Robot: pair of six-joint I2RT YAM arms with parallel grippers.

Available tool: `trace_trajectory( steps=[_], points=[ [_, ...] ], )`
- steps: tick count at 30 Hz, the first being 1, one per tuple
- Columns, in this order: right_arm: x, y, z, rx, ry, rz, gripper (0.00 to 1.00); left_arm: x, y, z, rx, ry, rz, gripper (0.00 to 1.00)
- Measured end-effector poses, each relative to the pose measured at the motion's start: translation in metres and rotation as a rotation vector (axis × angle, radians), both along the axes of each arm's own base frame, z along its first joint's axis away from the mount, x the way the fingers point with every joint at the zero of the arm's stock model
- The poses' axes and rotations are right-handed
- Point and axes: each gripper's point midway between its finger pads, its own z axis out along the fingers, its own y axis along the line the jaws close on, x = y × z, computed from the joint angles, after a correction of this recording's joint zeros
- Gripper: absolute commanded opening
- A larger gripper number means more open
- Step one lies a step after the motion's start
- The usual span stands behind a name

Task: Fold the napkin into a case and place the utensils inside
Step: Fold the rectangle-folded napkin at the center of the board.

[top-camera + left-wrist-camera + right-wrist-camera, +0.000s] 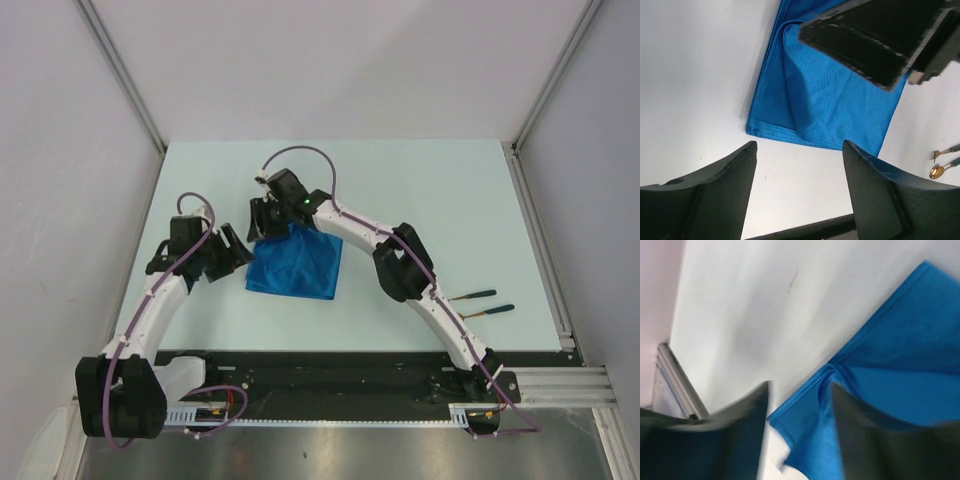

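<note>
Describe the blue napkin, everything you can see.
The napkin is bright blue cloth with a fine ribbed weave, folded into a flat, layered, roughly four-sided shape. Stacked edges show along two of its sides. It lies on the pale table, left of centre. A soft raised ridge runs inward from partway along its left edge. The right claw sits over that edge, its fingers apart on either side of a small pucker. Contact cannot be confirmed. The left claw is beside it, open and clear of the cloth.
</note>
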Motion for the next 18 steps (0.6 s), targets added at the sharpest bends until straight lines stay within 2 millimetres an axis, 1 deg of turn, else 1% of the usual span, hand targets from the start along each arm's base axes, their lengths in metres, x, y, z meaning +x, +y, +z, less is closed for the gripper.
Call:
trace_trajectory(
  steps=[2,4,5,6,7,8,10,11,12,13,15,16,18],
  points=[
    [0.004,-0.009,0.008,0.013,0.007,-0.011,0.68,-0.001,-0.001,0.002,-0.003,-0.005,-0.002,0.74],
    [0.005,-0.031,0.017,0.002,0.022,-0.031,0.67,-0.001,-0.002,0.004,-0.012,-0.013,-0.01,0.72],
    [0.007,-0.044,0.022,-0.002,0.029,-0.047,0.65,-0.001,-0.004,0.005,-0.021,-0.015,-0.018,0.71],
    [0.009,-0.058,0.028,-0.006,0.034,-0.065,0.62,-0.001,-0.006,0.006,-0.03,-0.016,-0.025,0.67],
    [0.012,-0.072,0.034,0.0,0.031,-0.087,0.47,-0.001,-0.009,0.006,-0.041,-0.016,-0.036,0.65],
    [0.015,-0.088,0.04,0.005,0.029,-0.111,0.42,-0.001,-0.011,0.006,-0.051,-0.014,-0.046,0.63],
    [0.019,-0.113,0.048,0.02,0.034,-0.156,0.38,-0.001,-0.016,0.002,-0.07,0.002,-0.065,0.59],
    [0.024,-0.124,0.05,0.035,0.033,-0.184,0.38,-0.001,-0.021,-0.001,-0.081,0.014,-0.081,0.56],
    [0.027,-0.132,0.049,0.042,0.036,-0.203,0.36,-0.001,-0.024,-0.005,-0.09,0.031,-0.094,0.53],
    [0.028,-0.136,0.044,0.043,0.042,-0.214,0.34,-0.001,-0.029,-0.009,-0.101,0.048,-0.109,0.51],
    [0.026,-0.138,0.033,0.036,0.052,-0.22,0.27,-0.002,-0.04,-0.018,-0.114,0.083,-0.144,0.44],
    [0.023,-0.137,0.025,0.026,0.066,-0.216,0.19,-0.003,-0.046,-0.023,-0.123,0.103,-0.164,0.43],
    [0.019,-0.132,0.011,0.015,0.08,-0.207,0.16,-0.004,-0.055,-0.03,-0.139,0.135,-0.182,0.38]
  ],
)
